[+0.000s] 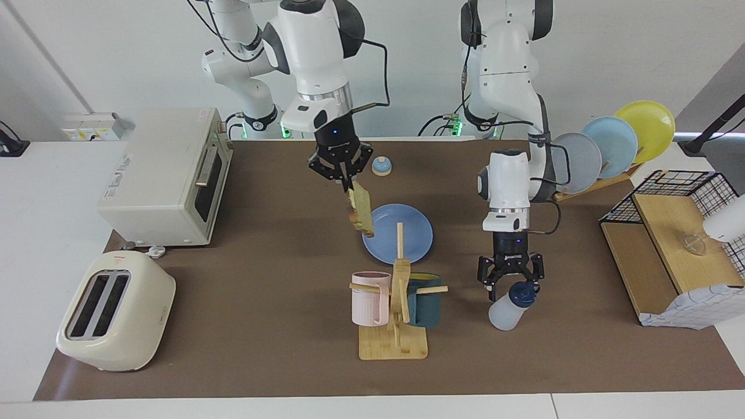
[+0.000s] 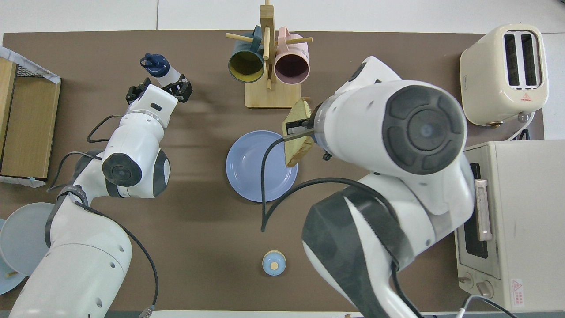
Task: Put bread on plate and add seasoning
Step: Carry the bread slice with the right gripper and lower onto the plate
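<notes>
My right claw is pinching the bread over the plate's edge; my left claw, spread, is straddling the seasoning bottle.

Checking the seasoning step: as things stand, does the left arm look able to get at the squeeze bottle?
Probably yes. The left gripper hangs open right over the seasoning bottle, its fingers about at the navy cap, and nothing stands between them. The mug rack stands clear beside it.

A plain white wall rises past the white table — brown mat on top.
</notes>
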